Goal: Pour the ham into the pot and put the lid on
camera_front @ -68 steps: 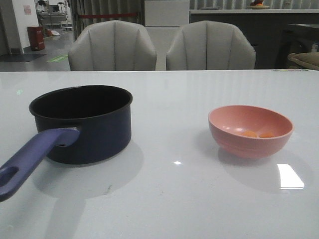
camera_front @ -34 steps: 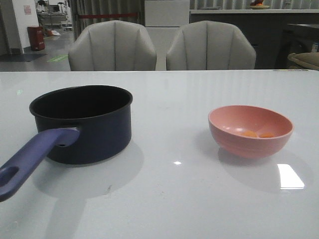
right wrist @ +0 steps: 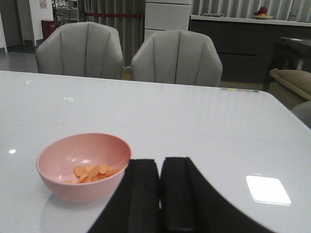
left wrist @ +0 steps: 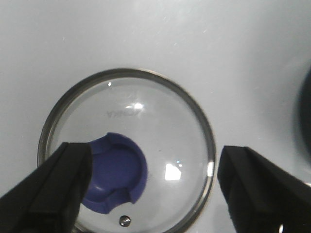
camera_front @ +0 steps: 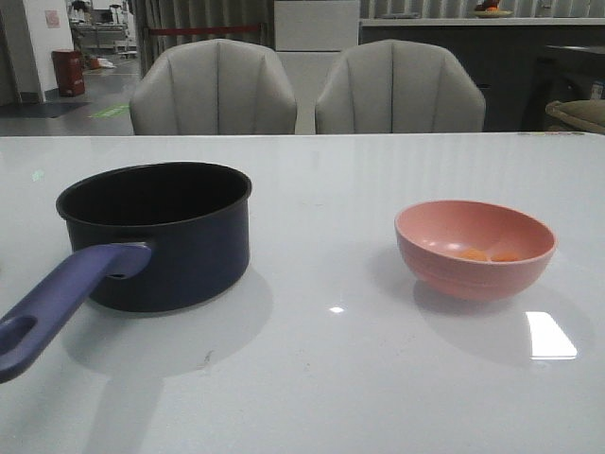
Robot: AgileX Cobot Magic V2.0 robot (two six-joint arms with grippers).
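Observation:
The dark blue pot (camera_front: 175,248) stands on the left of the white table, its long purple-blue handle (camera_front: 57,301) pointing toward the near left. On the right, the ham (camera_front: 487,254) lies as small orange pieces in a pink bowl (camera_front: 475,248). The glass lid (left wrist: 146,114) with its blue knob (left wrist: 116,170) lies flat on the table, seen only in the left wrist view. My left gripper (left wrist: 154,179) hovers open above it, one finger over the knob's edge, nothing held. My right gripper (right wrist: 160,167) is nearly shut, just beside the bowl (right wrist: 82,165) and the ham (right wrist: 95,172).
Two grey chairs (camera_front: 213,90) (camera_front: 399,90) stand behind the table's far edge (camera_front: 312,134). A dark curved shape (left wrist: 305,111) shows beside the lid in the left wrist view. Neither arm appears in the front view.

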